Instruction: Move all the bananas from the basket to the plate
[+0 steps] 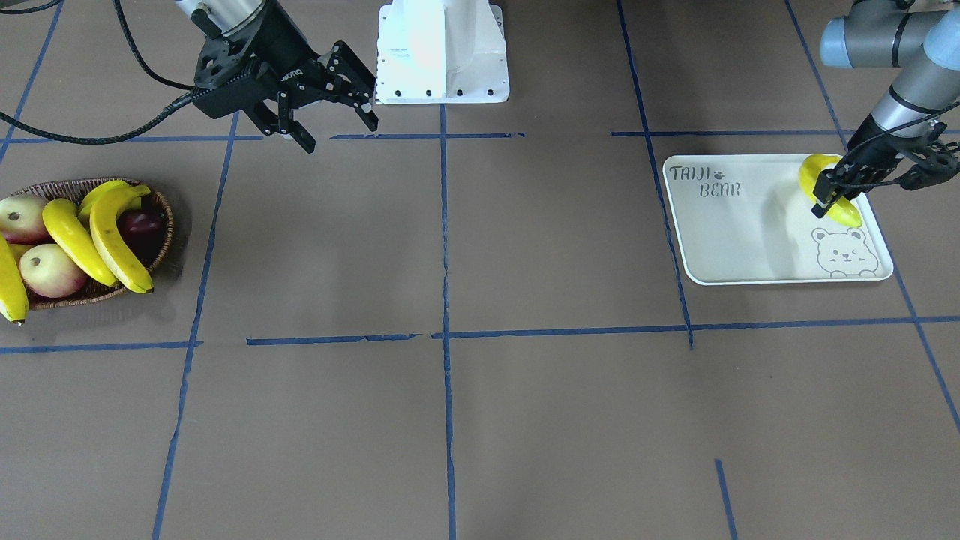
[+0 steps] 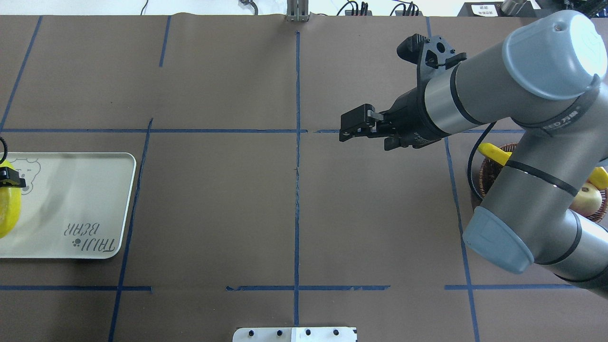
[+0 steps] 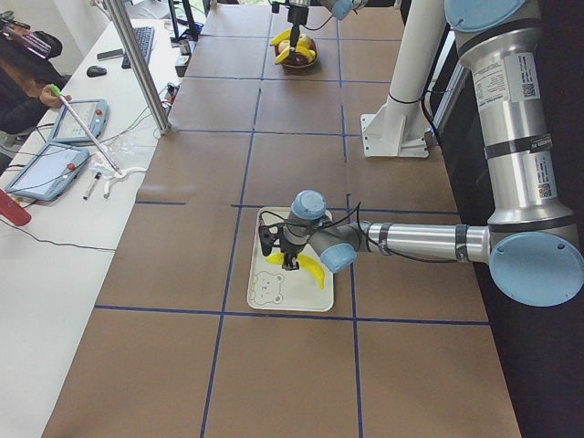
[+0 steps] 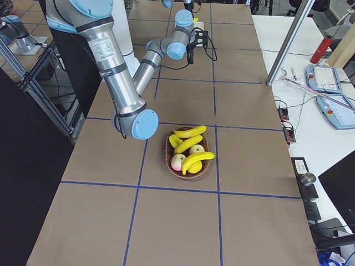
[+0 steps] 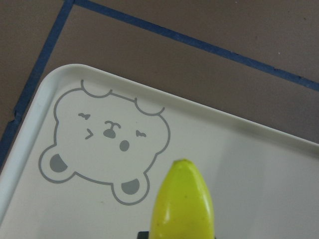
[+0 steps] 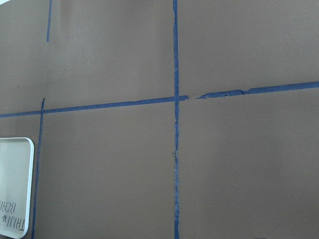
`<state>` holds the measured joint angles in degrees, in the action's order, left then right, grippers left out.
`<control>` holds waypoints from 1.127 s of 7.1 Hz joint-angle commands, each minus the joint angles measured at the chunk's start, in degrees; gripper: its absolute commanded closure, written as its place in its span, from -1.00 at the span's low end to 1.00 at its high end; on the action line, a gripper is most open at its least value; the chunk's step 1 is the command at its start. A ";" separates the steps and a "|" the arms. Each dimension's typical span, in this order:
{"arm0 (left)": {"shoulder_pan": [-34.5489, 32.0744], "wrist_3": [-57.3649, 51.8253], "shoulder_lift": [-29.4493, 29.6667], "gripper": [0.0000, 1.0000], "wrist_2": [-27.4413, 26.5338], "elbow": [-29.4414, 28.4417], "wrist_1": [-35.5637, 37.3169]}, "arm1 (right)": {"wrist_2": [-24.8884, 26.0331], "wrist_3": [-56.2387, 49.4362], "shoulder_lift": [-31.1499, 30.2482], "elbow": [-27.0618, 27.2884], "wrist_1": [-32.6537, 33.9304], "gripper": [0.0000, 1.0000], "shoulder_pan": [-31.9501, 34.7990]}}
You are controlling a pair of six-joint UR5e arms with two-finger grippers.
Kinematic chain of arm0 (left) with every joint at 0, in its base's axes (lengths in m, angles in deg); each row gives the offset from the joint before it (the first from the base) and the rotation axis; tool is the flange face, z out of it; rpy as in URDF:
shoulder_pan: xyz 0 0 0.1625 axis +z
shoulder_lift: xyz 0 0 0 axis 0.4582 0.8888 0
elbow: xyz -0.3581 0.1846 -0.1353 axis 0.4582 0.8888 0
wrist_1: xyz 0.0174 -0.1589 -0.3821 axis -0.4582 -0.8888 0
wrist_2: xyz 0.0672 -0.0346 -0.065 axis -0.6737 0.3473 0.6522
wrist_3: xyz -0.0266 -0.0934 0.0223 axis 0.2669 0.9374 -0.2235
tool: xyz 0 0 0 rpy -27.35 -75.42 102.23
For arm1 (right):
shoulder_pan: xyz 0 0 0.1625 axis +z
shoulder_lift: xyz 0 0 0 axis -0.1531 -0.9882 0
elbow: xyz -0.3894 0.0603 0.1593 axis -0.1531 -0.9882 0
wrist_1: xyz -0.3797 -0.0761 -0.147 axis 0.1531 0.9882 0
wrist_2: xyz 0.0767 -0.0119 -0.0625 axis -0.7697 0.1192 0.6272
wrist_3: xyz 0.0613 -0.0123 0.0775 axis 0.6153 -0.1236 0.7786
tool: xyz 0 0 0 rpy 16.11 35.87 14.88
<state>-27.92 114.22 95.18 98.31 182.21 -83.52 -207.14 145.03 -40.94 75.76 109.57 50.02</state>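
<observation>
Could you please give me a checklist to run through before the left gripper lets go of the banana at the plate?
1. Left gripper shut on the banana: ok.
2. Banana over the plate, inside its rim, near the bear face: ok.
3. Banana resting on the plate's surface: cannot tell.
4. Right gripper open, empty and apart from the plate: ok.
5. Basket emptied of bananas: not ok, several lie in it.

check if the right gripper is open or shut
Open: in the front-facing view the right gripper is spread wide above the bare table, with nothing held in it.
</observation>
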 commanded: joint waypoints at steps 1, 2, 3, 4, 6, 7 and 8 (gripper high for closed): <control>-0.44 -3.59 2.22 1.00 -1.12 -2.48 2.15 | 0.09 0.06 0.11 -0.08 0.00 -1.00 0.01; -0.70 -4.48 2.30 0.99 -1.03 -2.84 2.07 | 0.09 0.06 0.11 -0.08 0.00 -1.00 0.01; -0.96 -4.49 2.39 0.93 -1.03 -2.84 2.15 | 0.09 0.06 0.11 -0.08 0.00 -1.00 0.18; -0.97 -4.40 2.48 0.33 -0.95 -2.84 2.15 | 0.09 0.06 0.11 -0.08 0.00 -1.00 0.18; -1.05 -4.49 2.39 -1.00 -3.82 -3.72 1.71 | 0.09 0.06 0.11 -0.08 0.00 -1.00 0.18; -1.14 -4.75 2.22 -1.00 -4.45 -3.72 1.71 | 0.09 0.06 0.11 -0.08 0.00 -1.00 0.18; -1.23 -4.75 2.30 -1.00 -4.29 -3.46 1.80 | 0.00 0.06 0.11 0.01 0.00 -1.00 0.36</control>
<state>-29.06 109.56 97.50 94.39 178.61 -81.76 -207.07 145.09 -40.83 75.70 109.57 50.27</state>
